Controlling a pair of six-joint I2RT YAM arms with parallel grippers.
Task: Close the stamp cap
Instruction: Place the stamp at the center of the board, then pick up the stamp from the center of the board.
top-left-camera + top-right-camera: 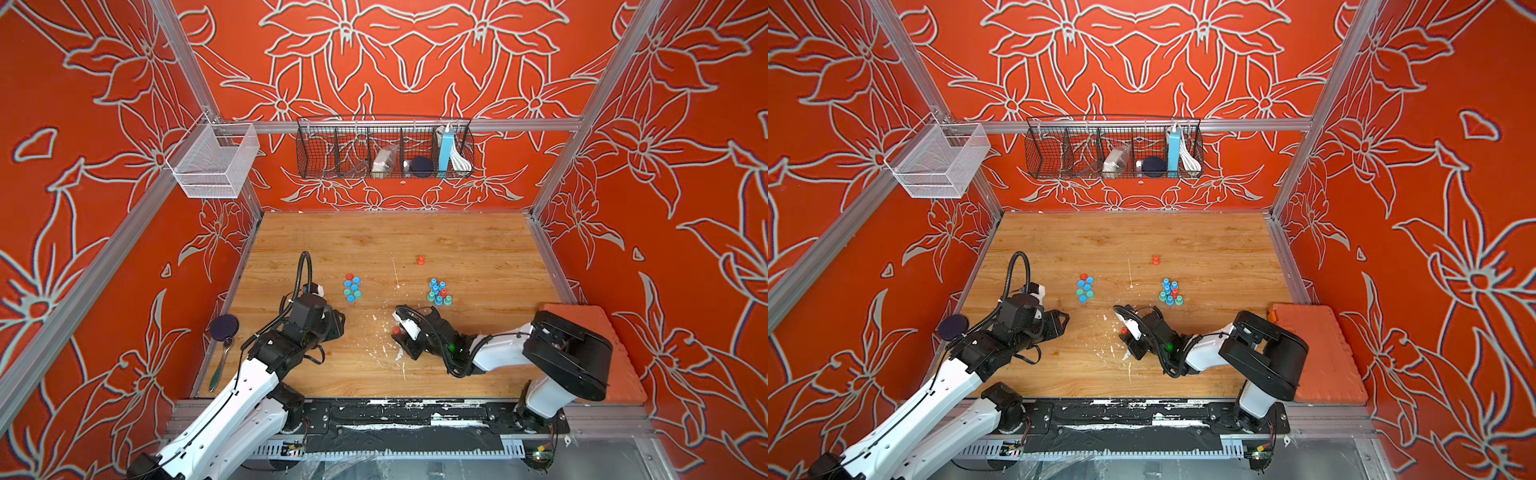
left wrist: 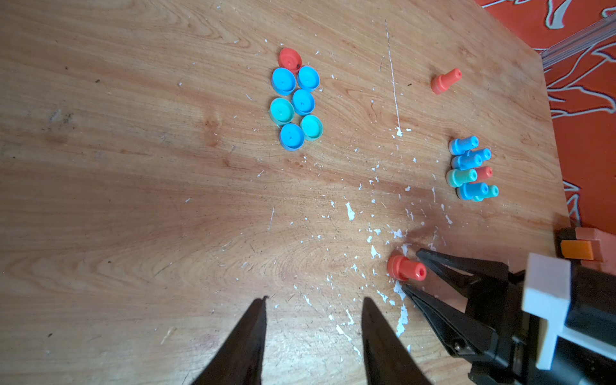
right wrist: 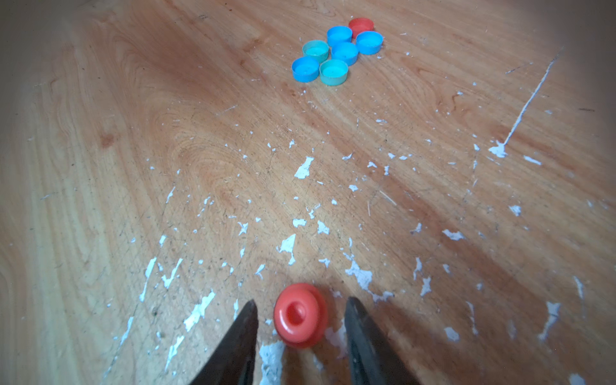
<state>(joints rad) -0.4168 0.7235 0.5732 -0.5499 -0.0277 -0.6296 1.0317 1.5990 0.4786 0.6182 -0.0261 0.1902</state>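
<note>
A red stamp (image 3: pixel 300 315) stands upright on the wooden table (image 1: pixel 415 237), handle up; it also shows in both top views (image 1: pixel 397 331) (image 1: pixel 1124 331). My right gripper (image 3: pixel 301 300) is open, one finger on each side of the stamp with a gap on both sides. The left wrist view shows the same stamp (image 2: pixel 405 268) just off the right gripper (image 2: pixel 411 270). My left gripper (image 2: pixel 315 298) is open over bare wood with nothing between its fingers. Loose caps (image 2: pixel 295 100), blue, teal and one red cap (image 2: pixel 290 57), lie in a cluster (image 1: pixel 352 287).
A cluster of upright blue, teal and red stamps (image 1: pixel 439 292) stands behind the right gripper. A lone red stamp (image 1: pixel 421 260) stands farther back. An orange case (image 1: pixel 1325 353) lies at the right edge. A dark disc (image 1: pixel 223 326) lies at the left edge.
</note>
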